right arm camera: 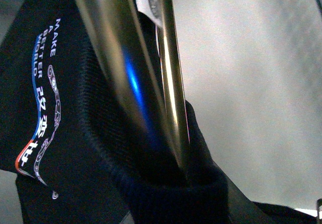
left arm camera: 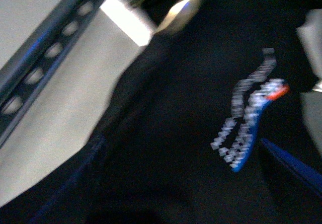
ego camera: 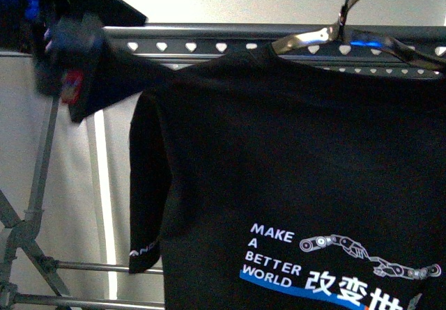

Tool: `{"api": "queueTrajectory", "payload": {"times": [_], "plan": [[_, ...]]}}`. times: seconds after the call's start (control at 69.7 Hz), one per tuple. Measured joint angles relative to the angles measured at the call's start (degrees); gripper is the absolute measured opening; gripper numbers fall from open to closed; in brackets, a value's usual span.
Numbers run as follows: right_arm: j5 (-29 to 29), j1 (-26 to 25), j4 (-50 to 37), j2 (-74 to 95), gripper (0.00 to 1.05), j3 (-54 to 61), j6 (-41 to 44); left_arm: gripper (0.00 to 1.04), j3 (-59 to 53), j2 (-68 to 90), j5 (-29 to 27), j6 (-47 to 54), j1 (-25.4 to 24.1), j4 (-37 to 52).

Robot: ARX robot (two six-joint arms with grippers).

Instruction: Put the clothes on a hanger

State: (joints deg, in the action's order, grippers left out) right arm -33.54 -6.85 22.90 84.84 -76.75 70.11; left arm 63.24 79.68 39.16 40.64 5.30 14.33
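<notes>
The black T-shirt [ego camera: 279, 150] with white "MAKE A BETTER WORLD" print hangs on the silver coat hanger [ego camera: 313, 38], right in front of the dark grey rack rail [ego camera: 202, 42] with heart-shaped holes. My left gripper [ego camera: 73, 73] is at the upper left, blurred, shut on the shirt's shoulder and pulling it sideways. The left wrist view shows blurred shirt cloth [left arm camera: 176, 133] and the rail [left arm camera: 45, 58]; its fingers are hidden. My right gripper is out of the front view; its wrist view shows the hanger's shiny bars [right arm camera: 171, 83] entering the shirt's collar [right arm camera: 166, 189].
The rack's grey legs and cross bars [ego camera: 35, 240] stand at the lower left. A white wall and a bright vertical strip [ego camera: 104, 205] lie behind the rack. The shirt fills most of the front view.
</notes>
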Motion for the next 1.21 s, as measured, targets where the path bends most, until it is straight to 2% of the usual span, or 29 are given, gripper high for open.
{"api": "queueTrajectory", "payload": {"times": [0.043,0.086,0.144,0.23,0.316,0.402,0.474,0.574,0.675,0.746,0.89,1.206], "plan": [[-0.33,-0.57,-0.04,-0.2,0.1,1.16,-0.15,1.0,-0.33,0.02,-3.8,-7.76,-0.52,6.08],[-1.38,-1.62,-0.09,-0.52,0.1,3.56,-1.18,0.98,0.52,0.02,-11.69,-25.97,-2.03,13.86],[-2.25,-2.4,-0.76,-0.52,0.1,5.88,-2.4,0.98,3.45,-0.13,-18.29,-41.48,-3.61,11.96],[-3.78,-3.43,-1.46,-1.11,0.1,9.66,-4.83,0.98,5.84,-0.87,-26.62,-54.16,-4.63,7.32],[-5.68,-4.09,-1.2,-2.78,0.1,12.7,-7.15,0.98,6.03,-1.49,-30.77,-58.62,-4.94,6.19],[-6.43,-4.46,-1.84,-5.81,0.1,16.0,-11.8,0.87,5.49,-4.0,-37.53,-54.47,-5.01,-2.25],[-6.25,-4.96,-1.51,-8.22,0.1,17.62,-16.02,0.76,0.44,-8.17,-38.84,-49.59,-5.09,-4.98],[-4.39,-6.88,3.78,-11.58,0.1,18.32,-27.98,0.59,-10.19,-15.5,-39.01,-44.41,-5.09,-1.05],[-6.54,-8.83,9.35,-14.38,0.1,18.62,-37.97,0.43,-18.82,-20.31,-39.06,-42.51,-5.14,3.32],[-6.93,-9.62,11.93,-15.39,0.1,18.53,-41.92,0.32,-24.15,-22.25,-39.12,-41.94,-5.16,5.57],[-5.03,-9.86,12.41,-11.45,0.1,15.54,-50.45,0.03,-35.08,-26.82,-39.15,-41.35,-5.18,9.99],[1.86,-7.56,9.11,5.03,0.1,-1.66,-66.16,0.04,-47.1,-34.88,-39.15,-40.98,-5.18,13.86]]}}
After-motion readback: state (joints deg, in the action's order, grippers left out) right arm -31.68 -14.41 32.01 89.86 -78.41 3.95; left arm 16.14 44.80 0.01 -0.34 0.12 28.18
